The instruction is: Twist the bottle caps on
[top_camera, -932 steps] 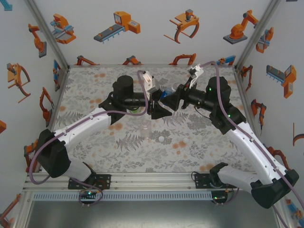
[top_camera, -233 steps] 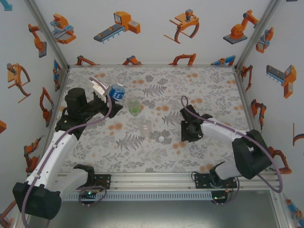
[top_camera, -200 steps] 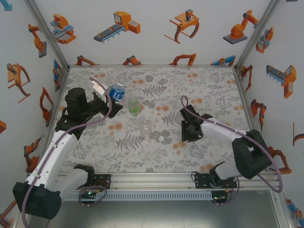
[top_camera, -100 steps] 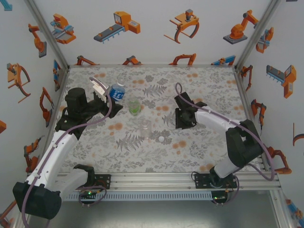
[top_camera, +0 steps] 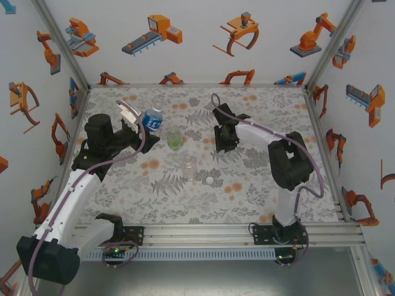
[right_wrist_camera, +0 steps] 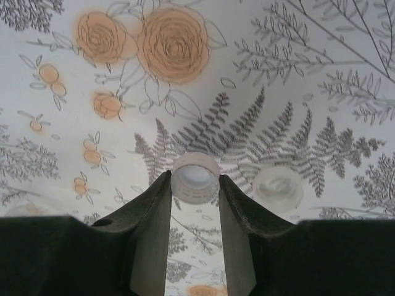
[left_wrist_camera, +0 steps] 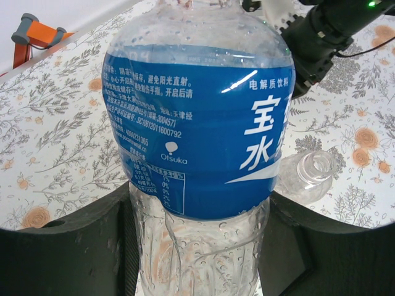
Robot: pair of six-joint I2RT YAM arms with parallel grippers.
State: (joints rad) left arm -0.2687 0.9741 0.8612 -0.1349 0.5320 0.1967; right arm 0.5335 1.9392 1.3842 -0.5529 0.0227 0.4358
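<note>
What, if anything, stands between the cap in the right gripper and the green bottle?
Nothing visible does. Seen from above, the floral table lies bare between the right gripper, shut on a white cap, and the green bottle. The clear bottle stands nearer the arm bases, off that line.

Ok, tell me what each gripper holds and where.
Left gripper: blue-label bottle, clamped by its lower body. Right gripper: white cap, pinched by its sides at the fingertips.
</note>
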